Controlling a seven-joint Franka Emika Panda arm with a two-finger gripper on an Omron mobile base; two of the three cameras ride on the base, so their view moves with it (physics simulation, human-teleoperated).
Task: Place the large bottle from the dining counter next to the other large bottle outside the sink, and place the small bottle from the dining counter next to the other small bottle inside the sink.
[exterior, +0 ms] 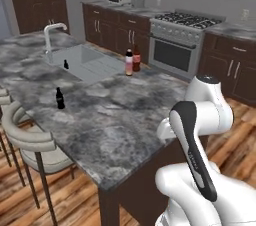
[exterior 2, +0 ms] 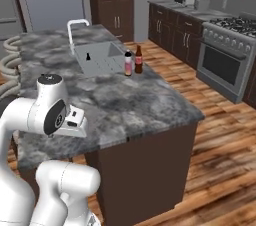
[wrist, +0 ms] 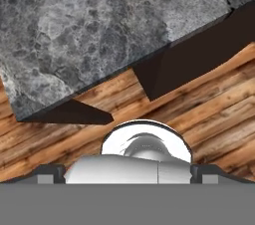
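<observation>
On the dining counter (exterior: pixel 120 120), just outside the sink (exterior: pixel 87 67): the large bottle (exterior: pixel 136 58), brown with a red label, right beside the other large bottle (exterior: pixel 129 63). Half done, by the look of it. Next up: the small bottle (exterior: pixel 60 98), alone near the counter edge. Need to reach over, grab it, and set it by the other small bottle (exterior: pixel 65 64) down in the sink. Gripper (wrist: pixel 127 175) wide open, holding nothing. Two large bottles, two small.

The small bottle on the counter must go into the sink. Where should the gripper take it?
Probably around the body of the small bottle, below its narrow neck, coming in level from the arm's side: it stands upright, alone.
</observation>
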